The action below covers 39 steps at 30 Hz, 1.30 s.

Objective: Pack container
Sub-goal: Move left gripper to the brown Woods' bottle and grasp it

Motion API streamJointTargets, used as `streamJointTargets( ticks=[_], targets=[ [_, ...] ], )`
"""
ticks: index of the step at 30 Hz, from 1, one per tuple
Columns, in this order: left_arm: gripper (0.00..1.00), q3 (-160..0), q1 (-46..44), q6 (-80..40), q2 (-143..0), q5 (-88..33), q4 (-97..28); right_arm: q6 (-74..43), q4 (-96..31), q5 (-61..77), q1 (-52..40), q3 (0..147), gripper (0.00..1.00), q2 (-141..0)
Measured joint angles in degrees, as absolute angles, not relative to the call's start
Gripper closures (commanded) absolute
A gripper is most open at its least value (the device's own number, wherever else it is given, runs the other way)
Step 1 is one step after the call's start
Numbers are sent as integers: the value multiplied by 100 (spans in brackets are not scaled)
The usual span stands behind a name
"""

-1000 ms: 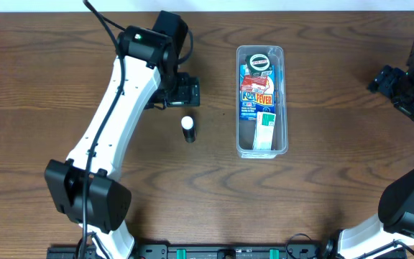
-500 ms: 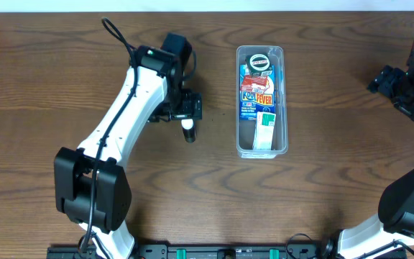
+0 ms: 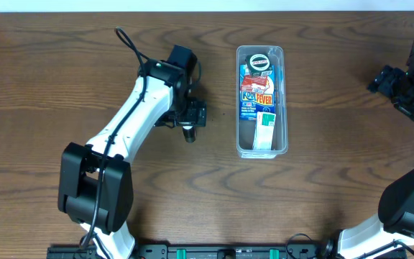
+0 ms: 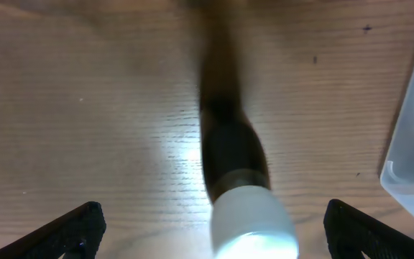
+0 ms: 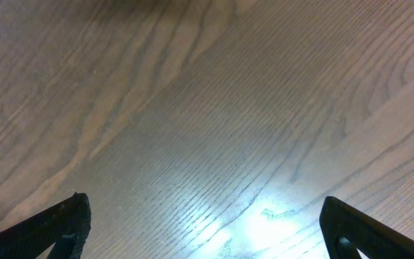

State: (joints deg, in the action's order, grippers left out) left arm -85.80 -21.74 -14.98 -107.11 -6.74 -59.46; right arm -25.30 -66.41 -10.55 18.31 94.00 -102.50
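The clear plastic container [image 3: 261, 147] stands right of centre and holds a blue printed box, a round black lid and a green-and-white packet. Its corner shows in the left wrist view [image 4: 412, 155]. A small dark tube with a white cap [image 3: 188, 134] stands upright on the table left of the container. In the left wrist view the tube [image 4: 234, 162] stands between the spread fingertips, white cap nearest the camera. My left gripper [image 3: 188, 124] is open, directly over the tube. My right gripper [image 3: 388, 80] is open and empty at the far right, over bare wood [image 5: 214, 144].
The brown wooden table [image 3: 322, 194] fills the view. The left arm reaches across the left middle of the table. The right arm stands along the right edge.
My left gripper has moved right and toward the front, from beside the tube to over it. The right arm and the container have not moved.
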Motion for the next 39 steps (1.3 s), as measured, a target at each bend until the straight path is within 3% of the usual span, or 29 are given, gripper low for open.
streamJointTargets(
  ticks=[23, 27, 30, 39],
  targets=[
    [1, -8576, -2353, -2082, -11413, -600, -6003, -2530, -6641, -1055, 1831, 9400, 1, -10250],
    [12, -8576, -2353, -2137, -11413, -598, -5996, -2530, -6641, -1055, 1831, 9400, 1, -10250],
    [27, -8576, -2353, -2167, -11413, -598, -5992, -2530, -6641, -1055, 1831, 9400, 1, -10250],
    [49, -8576, -2353, -2147, -11413, -600, -5992, -2530, -6641, -1055, 1831, 9400, 1, -10250]
  ],
)
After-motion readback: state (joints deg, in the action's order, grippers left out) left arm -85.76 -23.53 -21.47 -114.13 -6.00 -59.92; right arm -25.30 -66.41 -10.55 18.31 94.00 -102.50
